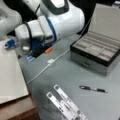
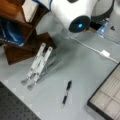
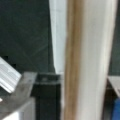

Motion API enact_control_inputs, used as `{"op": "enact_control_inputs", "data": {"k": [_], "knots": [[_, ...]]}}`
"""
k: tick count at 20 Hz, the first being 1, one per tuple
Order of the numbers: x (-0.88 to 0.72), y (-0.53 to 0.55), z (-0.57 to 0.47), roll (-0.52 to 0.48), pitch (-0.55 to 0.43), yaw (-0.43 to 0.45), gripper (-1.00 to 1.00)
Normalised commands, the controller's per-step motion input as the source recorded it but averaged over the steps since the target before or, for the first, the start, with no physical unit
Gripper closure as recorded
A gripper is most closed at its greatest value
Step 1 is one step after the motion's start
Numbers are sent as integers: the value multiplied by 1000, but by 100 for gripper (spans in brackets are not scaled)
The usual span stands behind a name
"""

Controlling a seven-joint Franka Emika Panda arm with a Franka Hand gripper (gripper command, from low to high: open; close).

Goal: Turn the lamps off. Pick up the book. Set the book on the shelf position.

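The book lies flat, white and large, on the reddish-brown shelf unit at a front view's left. It shows again as a white slab on top of the wooden shelf unit. My gripper sits at the book's far edge. In the wrist view the book stands edge-on, white with a tan stripe, and fills the gap of the gripper. A grey finger flanks it on the left. No lamp is in view.
An open grey case with compartments stands at the right. A black pen and white perforated strips lie on the grey table. A thin white cable with a switch crosses it. My white arm looms over the back.
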Motion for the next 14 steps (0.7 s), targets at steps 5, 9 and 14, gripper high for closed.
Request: {"op": "enact_control_inputs", "data": {"k": [5, 9, 14], "knots": [[-273, -117, 28, -52, -71, 245, -100], [-289, -87, 8, -59, -75, 248, -100], [-287, -80, 6, -32, -80, 265, -100]]}}
